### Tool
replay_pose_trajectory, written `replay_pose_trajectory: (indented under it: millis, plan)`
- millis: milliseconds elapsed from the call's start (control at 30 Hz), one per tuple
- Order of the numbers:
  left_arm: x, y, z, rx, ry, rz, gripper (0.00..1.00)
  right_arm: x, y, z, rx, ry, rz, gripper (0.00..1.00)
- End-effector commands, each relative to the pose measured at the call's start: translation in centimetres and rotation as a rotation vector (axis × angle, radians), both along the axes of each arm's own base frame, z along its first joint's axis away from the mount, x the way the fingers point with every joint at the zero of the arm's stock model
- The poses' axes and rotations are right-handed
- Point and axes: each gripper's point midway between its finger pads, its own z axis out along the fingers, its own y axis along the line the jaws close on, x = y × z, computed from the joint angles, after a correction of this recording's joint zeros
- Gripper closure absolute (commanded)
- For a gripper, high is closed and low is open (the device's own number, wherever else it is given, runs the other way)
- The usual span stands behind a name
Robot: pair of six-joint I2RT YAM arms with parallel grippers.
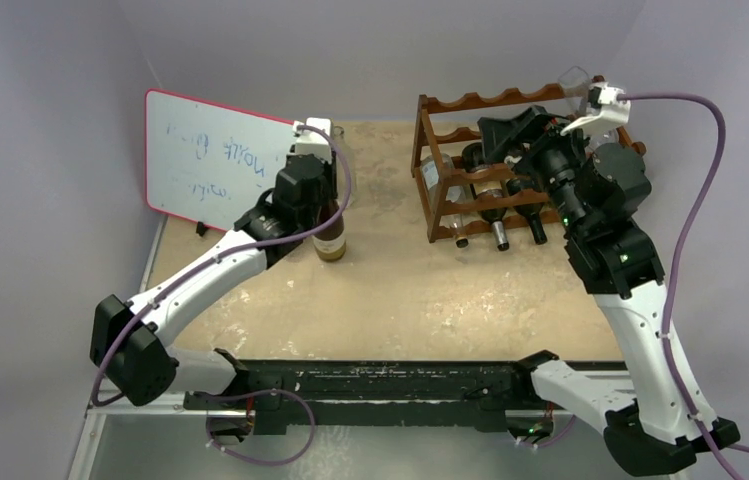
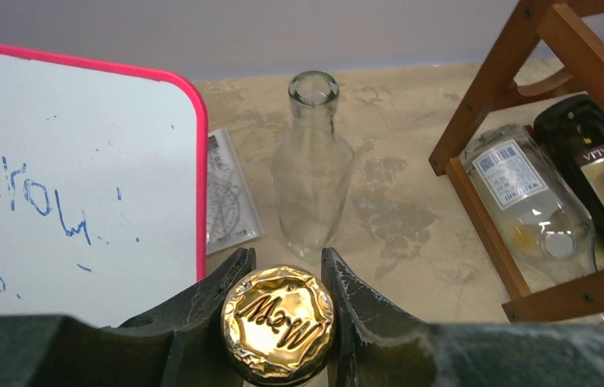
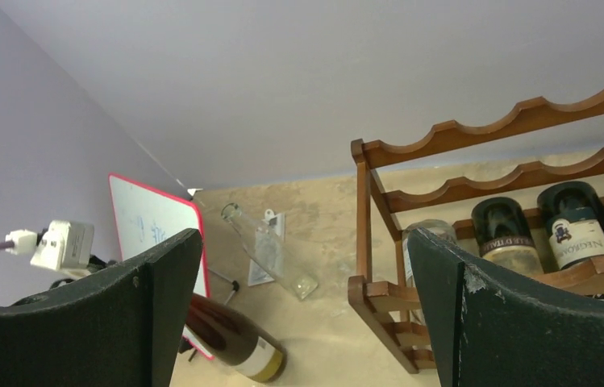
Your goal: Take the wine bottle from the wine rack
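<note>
Wine bottle [image 2: 278, 324] with a gold foil cap sits between the fingers of the left gripper [image 2: 285, 266]. The jaws are closed tight against the neck just under the cap, one finger on each side. In the top view this bottle [image 1: 329, 235] is brown, stands upright and well clear of the wine rack [image 1: 480, 100], at about 9 o'clock from it. Its base is down at the bench [image 1: 400, 290], though I cannot tell whether it actually touches.

From the left wrist, a clear empty bottle [image 2: 312, 169] stands at 12 o'clock, just beyond the gripper. A clear plastic packet [image 2: 230, 189] lies at 11 o'clock, against the edge of the red-rimmed whiteboard [image 2: 81, 177], which fills the 9 to 10 o'clock side. The rack is at 2 o'clock. In its lower tier lie a clear labelled bottle [image 2: 524, 193] and, beside it, a dark green bottle [image 2: 597, 169].

The right gripper [image 3: 302, 274] has its jaws spread wide and holds nothing. In the top view it hovers over the rack, near the upper rails. From its wrist camera the rack's scalloped rails run from 1 to 3 o'clock, with dark bottles lying on a tier. The whiteboard and the clear bottle are at about 7 to 9 o'clock, and the brown bottle at 7 o'clock.
</note>
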Motion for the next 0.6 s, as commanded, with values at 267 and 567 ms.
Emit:
replay_pose_trajectory:
  millis: [267, 567]
  plan:
    - [4.3, 1.4, 14.0, -0.265, -0.357, 0.046, 1.00, 0.6, -0.8, 0.1, -0.049, -0.040, -0.044, 0.00]
    - [5.6, 1.0, 11.6, -0.183, -0.333, 0.051, 1.00, 0.9, -0.8, -0.4, -0.064, -0.029, -0.052, 0.00]
